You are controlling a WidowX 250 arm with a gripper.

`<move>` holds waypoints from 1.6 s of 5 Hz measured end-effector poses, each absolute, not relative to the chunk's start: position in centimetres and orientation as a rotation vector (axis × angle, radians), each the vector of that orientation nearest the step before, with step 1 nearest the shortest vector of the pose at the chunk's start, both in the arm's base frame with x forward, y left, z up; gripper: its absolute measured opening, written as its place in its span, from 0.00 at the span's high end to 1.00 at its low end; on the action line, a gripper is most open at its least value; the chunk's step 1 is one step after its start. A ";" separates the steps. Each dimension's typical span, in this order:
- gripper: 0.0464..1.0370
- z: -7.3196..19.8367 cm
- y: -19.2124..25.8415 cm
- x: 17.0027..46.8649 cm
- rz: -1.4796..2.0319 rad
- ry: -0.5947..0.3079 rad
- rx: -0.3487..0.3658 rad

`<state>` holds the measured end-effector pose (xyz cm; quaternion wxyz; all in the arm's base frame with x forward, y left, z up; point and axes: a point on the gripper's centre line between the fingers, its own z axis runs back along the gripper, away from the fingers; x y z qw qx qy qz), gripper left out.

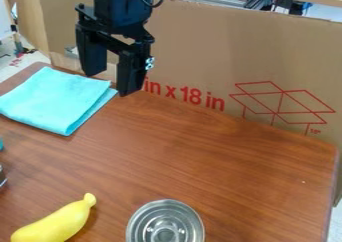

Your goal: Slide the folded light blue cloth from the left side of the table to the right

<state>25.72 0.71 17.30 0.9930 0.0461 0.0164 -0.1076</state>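
Hanging near the folded turquoise cloth (57, 98), my pincer (110, 83) is spread. I'd keep any descent clear of the cardboard (200, 51).

Blocky black arm (120, 6), looped cable (159, 0); black hand (110, 83), shiny screws (149, 63).

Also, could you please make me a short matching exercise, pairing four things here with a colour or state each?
1. Cloth
2. Banana
3. Gripper
4. Round metal piece

A. Yellow
B. Silver, cut off by the picture's bottom edge
C. Light blue and folded
D. Black, fingers apart

Pairs: 1-C, 2-A, 3-D, 4-B
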 end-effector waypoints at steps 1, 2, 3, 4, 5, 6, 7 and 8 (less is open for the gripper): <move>0.04 16.7 0.7 25.6 -0.217 0.059 0.090; 0.04 17.1 3.7 25.9 -0.145 0.058 0.087; 0.04 17.7 7.3 25.9 -0.055 0.044 0.088; 0.04 16.6 10.2 26.0 -0.010 0.077 0.089; 0.04 16.0 13.3 26.4 0.037 0.087 0.108; 0.04 15.6 16.2 26.5 0.079 0.034 0.129; 0.04 14.9 18.8 27.2 0.100 0.011 0.126; 0.04 13.2 21.3 27.5 0.129 0.020 0.134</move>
